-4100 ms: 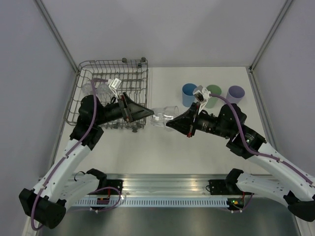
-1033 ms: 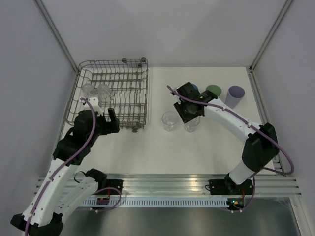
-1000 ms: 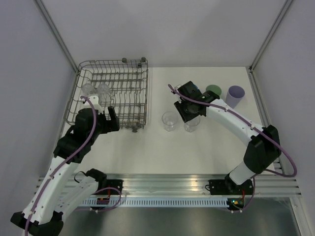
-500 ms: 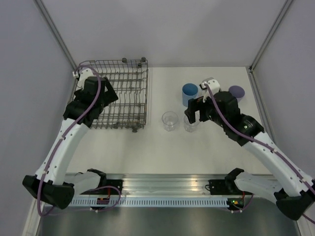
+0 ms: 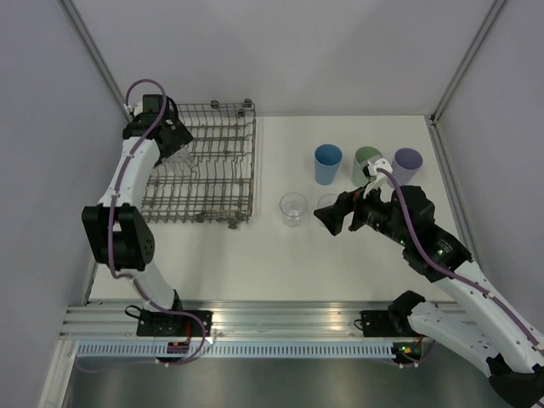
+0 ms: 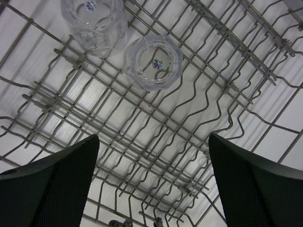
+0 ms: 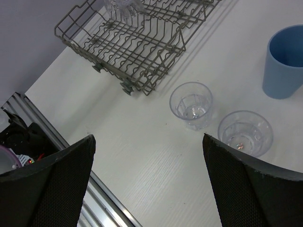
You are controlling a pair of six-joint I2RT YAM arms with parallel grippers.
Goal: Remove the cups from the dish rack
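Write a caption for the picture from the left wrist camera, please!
The open left gripper hovers above the dish rack, where two clear cups wait side by side.

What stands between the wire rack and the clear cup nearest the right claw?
Another clear cup, upright on the table; the right wrist view shows it best.
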